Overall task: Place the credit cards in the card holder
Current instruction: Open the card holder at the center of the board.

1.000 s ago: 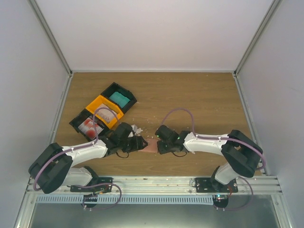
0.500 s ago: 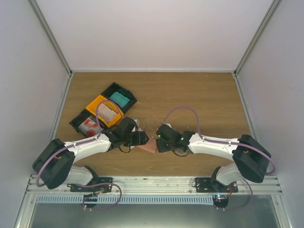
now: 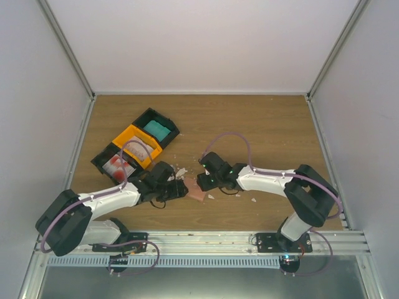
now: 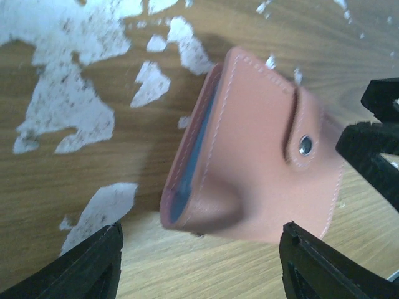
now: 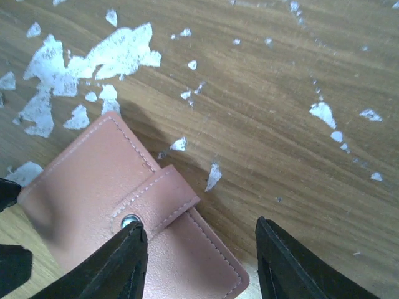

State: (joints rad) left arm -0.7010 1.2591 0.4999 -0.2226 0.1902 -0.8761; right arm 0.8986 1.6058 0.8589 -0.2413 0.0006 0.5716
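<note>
The salmon-pink card holder (image 3: 196, 191) lies on the table between my two grippers, snap strap closed. In the left wrist view the holder (image 4: 262, 156) shows a teal-blue card edge (image 4: 192, 146) in its side slot. My left gripper (image 3: 181, 189) (image 4: 199, 268) is open and empty, its fingers either side of the holder's near end. My right gripper (image 3: 203, 182) (image 5: 199, 261) is open and empty over the holder (image 5: 93, 193). More cards lie in the bins: teal (image 3: 157, 129), pale pink (image 3: 141, 149), red (image 3: 116, 165).
An orange bin (image 3: 129, 138) sits between two black bins (image 3: 167, 124) (image 3: 101, 161) at the back left. Small white scraps (image 5: 106, 56) (image 4: 62, 106) are scattered on the wood around the holder. White walls enclose the table.
The holder already lay on the table between both grippers; it still lies there. The left gripper has drawn back left and the right gripper has shifted left and farther; both stand open.
</note>
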